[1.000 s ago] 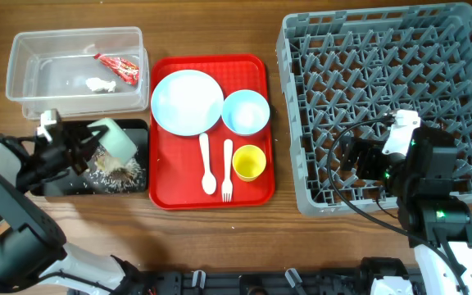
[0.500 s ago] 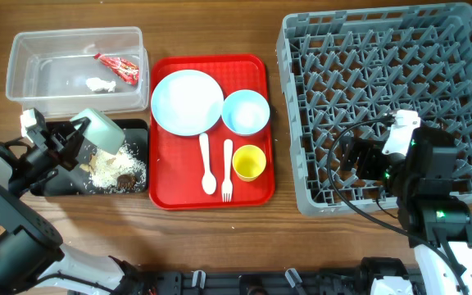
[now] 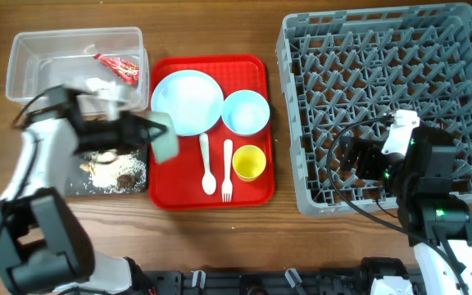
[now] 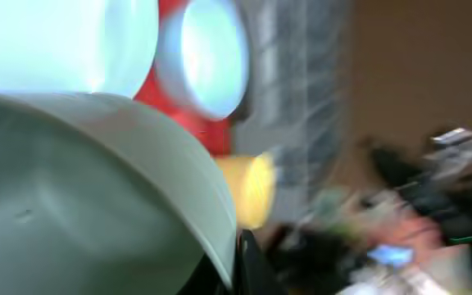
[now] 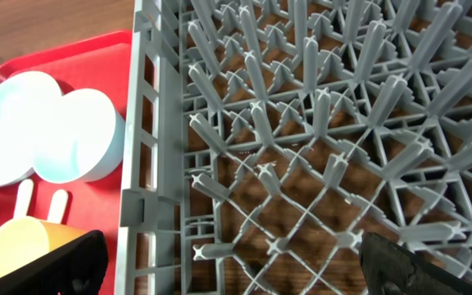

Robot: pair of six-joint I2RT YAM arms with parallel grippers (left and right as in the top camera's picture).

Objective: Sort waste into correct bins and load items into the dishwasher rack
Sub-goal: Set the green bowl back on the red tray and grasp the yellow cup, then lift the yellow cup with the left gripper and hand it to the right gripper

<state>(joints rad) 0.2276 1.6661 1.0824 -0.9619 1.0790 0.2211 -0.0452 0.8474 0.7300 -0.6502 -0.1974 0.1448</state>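
Note:
My left gripper (image 3: 150, 131) is shut on the rim of the pale green bowl (image 3: 165, 137), held tilted over the red tray's left edge; in the left wrist view the bowl (image 4: 80, 197) fills the lower left. Beige-brown food scraps (image 3: 113, 168) lie in the black tray (image 3: 76, 187). The red-and-white wrapper (image 3: 120, 67) and a white scrap (image 3: 98, 83) lie in the clear tub (image 3: 23, 57). The blue plate (image 3: 187, 100), blue bowl (image 3: 246, 111), yellow cup (image 3: 249, 161), spoon (image 3: 207, 164) and fork (image 3: 227, 170) sit on the red tray. My right gripper (image 5: 236, 274) is open over the grey rack (image 3: 465, 49).
The red serving tray (image 3: 256, 70) lies between the bins and the rack. The right arm's body (image 3: 420, 176) and its cable hang over the rack's front edge. Bare wooden table lies along the front.
My left gripper has swung the green bowl from over the black tray rightward to the red tray's left edge. The food scraps now lie in the black tray. The right arm has not moved.

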